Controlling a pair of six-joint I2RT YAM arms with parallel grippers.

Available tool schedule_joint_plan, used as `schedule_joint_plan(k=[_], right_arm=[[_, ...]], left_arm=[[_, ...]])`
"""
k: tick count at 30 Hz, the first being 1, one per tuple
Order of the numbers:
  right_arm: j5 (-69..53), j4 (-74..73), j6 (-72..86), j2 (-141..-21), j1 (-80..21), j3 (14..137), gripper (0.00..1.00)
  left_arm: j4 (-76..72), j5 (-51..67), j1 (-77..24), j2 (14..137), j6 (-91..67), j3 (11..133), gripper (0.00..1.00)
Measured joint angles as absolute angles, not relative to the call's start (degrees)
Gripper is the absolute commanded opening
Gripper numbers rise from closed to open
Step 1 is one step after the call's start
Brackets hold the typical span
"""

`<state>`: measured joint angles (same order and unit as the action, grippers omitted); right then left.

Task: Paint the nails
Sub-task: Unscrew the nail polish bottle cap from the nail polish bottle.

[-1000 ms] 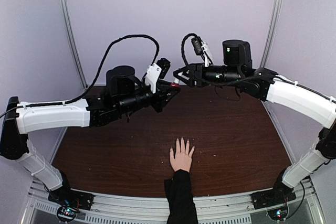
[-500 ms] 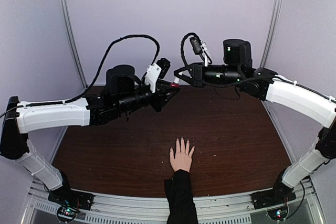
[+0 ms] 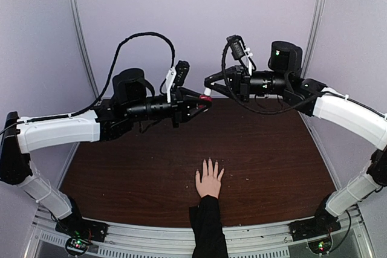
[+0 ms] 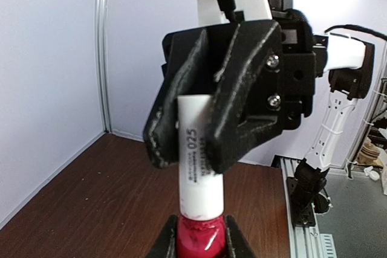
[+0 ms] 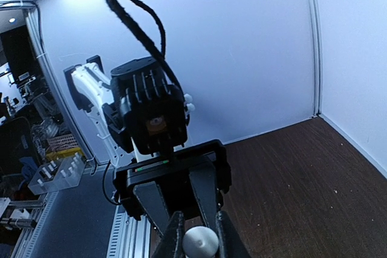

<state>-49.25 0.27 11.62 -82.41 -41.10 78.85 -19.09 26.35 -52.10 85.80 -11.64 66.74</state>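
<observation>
Nail polish bottle (image 4: 200,238), small and red, hangs upright in mid-air above the far half of the counter (image 3: 272,149), gripped at both ends. The left gripper (image 4: 201,245) is pinched tight on the red glass from the left; its own wrist view shows only the inner edges of its fingers, cut off at the bottom. The right gripper (image 4: 202,116) is clamped on the bottle's white cap (image 4: 197,176), its black jaws closed over the upper part with the cap's top showing between them. The cap's lower end meets the red glass.

A hand (image 3: 209,183) in a black sleeve (image 3: 207,228) lies flat, palm down, at the middle of the counter's near edge, fingers pointing toward the far edge, well apart from both grippers. The nails (image 3: 209,162) at its fingertips are too small to make out, so I cannot tell whether they are bare or painted.
</observation>
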Motion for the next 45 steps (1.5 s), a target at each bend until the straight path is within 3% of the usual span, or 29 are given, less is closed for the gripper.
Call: schedule_joint_plan(k=[10, 17, 19, 29, 37, 45], right_arm=[[-62.61, 6.28, 10.13, -82.5, -40.14, 78.67, 0.01], [-64.64, 7.25, 12.29, -82.78, -40.16, 79.0, 0.55], [-63.77, 6.63, 12.4, -82.76, -40.18, 79.5, 0.62], [-44.29, -1.37, 12.38, -80.99, -40.21, 79.9, 0.68], [-30.28, -2.04, 16.1, -80.55, -40.23, 78.15, 0.65], [-23.55, -2.02, 18.61, -82.91, -41.6, 78.54, 0.6]], left_arm=[[-23.46, 36.23, -52.14, 85.8, -14.72, 66.74, 0.0], [-23.7, 37.45, -52.36, 85.78, -14.46, 66.61, 0.0], [-22.59, 35.66, -52.62, 85.78, -13.67, 66.63, 0.0], [-16.32, 14.79, -52.93, 85.78, -12.38, 66.61, 0.0], [-15.25, 1.13, -53.43, 85.8, -12.84, 66.63, 0.0], [-15.22, -5.15, -55.57, 86.74, -13.43, 67.31, 0.0]])
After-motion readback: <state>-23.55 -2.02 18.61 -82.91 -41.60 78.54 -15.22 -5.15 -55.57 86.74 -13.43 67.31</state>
